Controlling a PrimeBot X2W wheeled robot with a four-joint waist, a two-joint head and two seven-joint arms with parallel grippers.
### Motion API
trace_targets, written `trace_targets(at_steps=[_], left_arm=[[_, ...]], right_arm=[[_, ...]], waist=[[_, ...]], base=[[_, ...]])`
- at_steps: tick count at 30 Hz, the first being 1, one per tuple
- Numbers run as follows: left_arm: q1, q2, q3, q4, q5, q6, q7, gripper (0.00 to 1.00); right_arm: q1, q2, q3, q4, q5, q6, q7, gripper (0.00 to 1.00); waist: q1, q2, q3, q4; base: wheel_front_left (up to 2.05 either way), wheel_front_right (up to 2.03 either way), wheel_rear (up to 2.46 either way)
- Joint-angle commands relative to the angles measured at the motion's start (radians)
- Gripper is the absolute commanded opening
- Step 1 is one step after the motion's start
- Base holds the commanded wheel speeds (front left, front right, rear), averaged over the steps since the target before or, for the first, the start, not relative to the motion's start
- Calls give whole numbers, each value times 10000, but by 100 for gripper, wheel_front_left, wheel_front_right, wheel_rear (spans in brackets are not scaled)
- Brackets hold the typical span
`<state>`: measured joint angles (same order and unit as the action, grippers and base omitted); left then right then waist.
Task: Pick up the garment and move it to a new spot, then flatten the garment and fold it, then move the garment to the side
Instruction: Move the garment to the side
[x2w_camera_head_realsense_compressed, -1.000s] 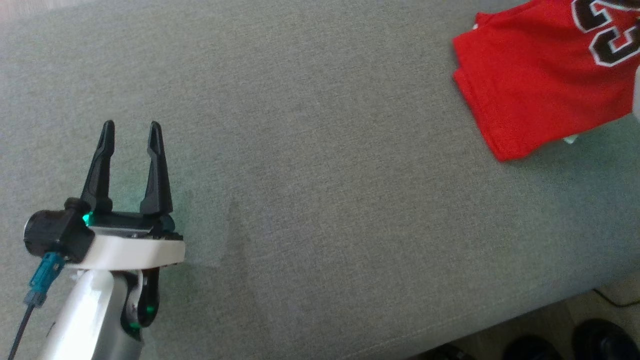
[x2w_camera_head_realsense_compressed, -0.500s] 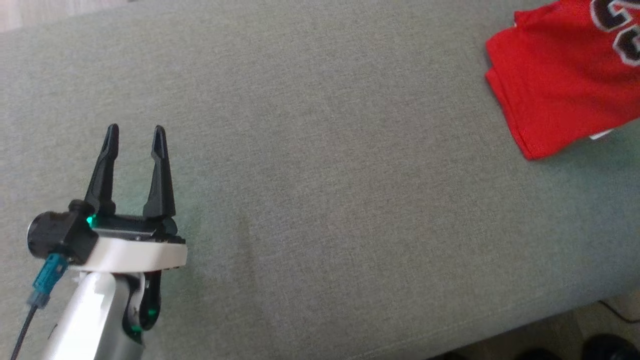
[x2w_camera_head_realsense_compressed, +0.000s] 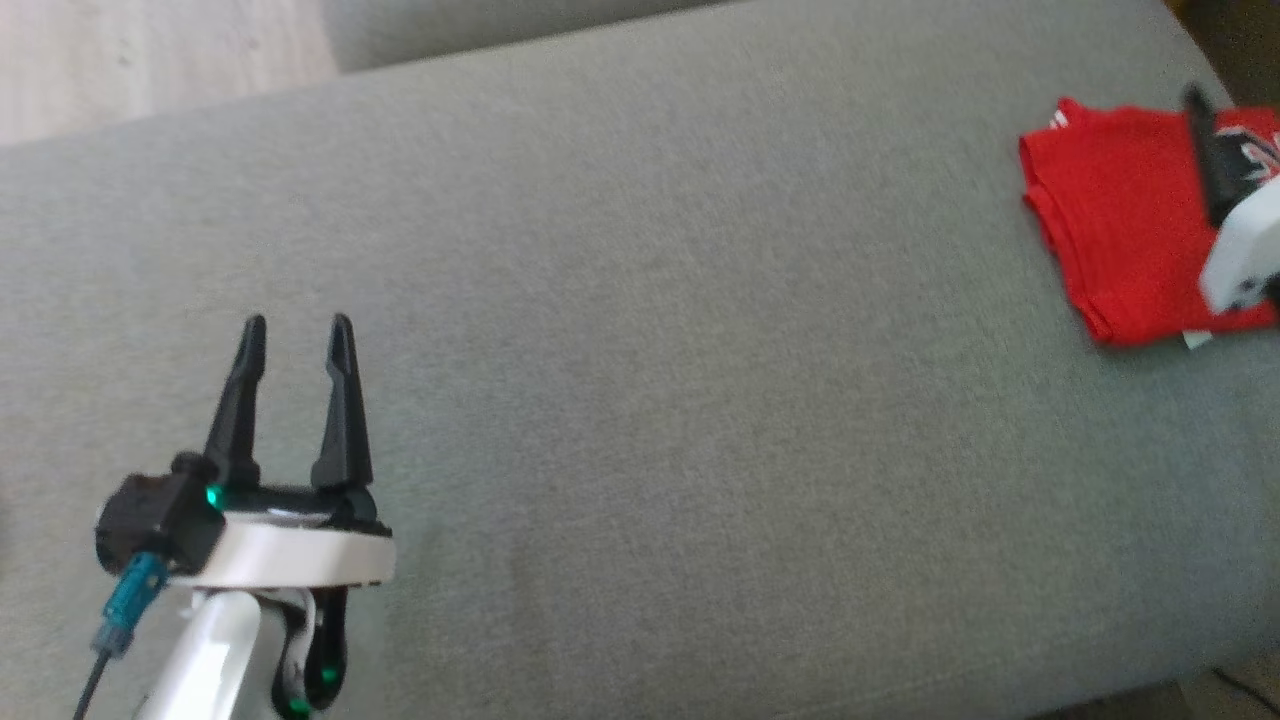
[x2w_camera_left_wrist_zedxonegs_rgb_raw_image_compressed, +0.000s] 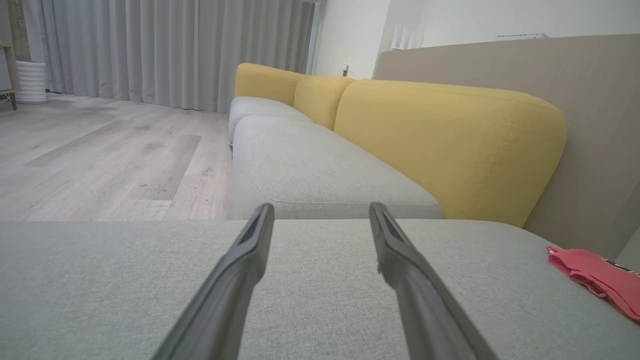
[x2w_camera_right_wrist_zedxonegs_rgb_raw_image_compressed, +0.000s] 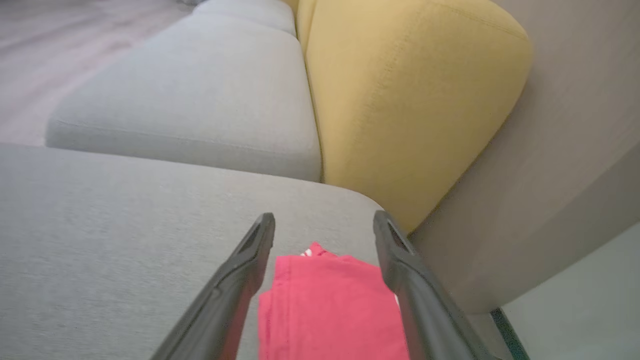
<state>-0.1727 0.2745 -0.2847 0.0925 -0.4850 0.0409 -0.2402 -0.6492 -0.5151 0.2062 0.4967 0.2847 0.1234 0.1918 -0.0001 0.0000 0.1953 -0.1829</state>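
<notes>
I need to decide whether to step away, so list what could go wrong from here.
1. The right gripper hangs open, fingers either side of the folded red garment; drawing back low could snag the fabric and spoil the fold.
2. The garment lies near the rounded corner of the grey cushion; a nudge might push it off.

So the right claw (x2w_camera_right_wrist_zedxonegs_rgb_raw_image_compressed: 324, 217) is spread wide with nothing pinched in it, and the folded red garment (x2w_camera_right_wrist_zedxonegs_rgb_raw_image_compressed: 330, 310) lies flat on the grey sofa seat (x2w_camera_right_wrist_zedxonegs_rgb_raw_image_compressed: 100, 225), framed between the two dark fingers (x2w_camera_right_wrist_zedxonegs_rgb_raw_image_compressed: 235, 280). Past it there's a second grey seat cushion (x2w_camera_right_wrist_zedxonegs_rgb_raw_image_compressed: 200, 100), a chunky yellow backrest (x2w_camera_right_wrist_zedxonegs_rgb_raw_image_compressed: 400, 100), and a bit of pale wood floor (x2w_camera_right_wrist_zedxonegs_rgb_raw_image_compressed: 50, 40) in the top left corner.
</notes>
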Motion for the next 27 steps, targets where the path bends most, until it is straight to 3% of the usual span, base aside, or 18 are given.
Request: trace_targets(at_steps=[1, 7, 15, 27], left_arm=[[-126, 94, 402, -245, -104, 16, -117, 100], [470, -76, 527, -13, -73, 24, -186, 100], [1189, -81, 769, 379, -22, -34, -209, 100], [1451, -173, 1040, 681, 92, -200, -214, 100]], right_arm=[[403, 81, -180, -612, 193, 73, -237, 100], [2551, 1436, -1088, -2314, 376, 73, -1297, 100], [5288, 3181, -1670, -3966, -373, 73, -2619, 100], [6280, 3865, -1763, -4465, -852, 73, -2485, 100]], waist=[[1, 0, -444, 355], [1, 0, -1155, 917], [1, 0, -1628, 1497], [1, 0, -1802, 1529]], base=[[0, 0, 0], [0, 0, 0], [0, 0, 0], [0, 0, 0]])
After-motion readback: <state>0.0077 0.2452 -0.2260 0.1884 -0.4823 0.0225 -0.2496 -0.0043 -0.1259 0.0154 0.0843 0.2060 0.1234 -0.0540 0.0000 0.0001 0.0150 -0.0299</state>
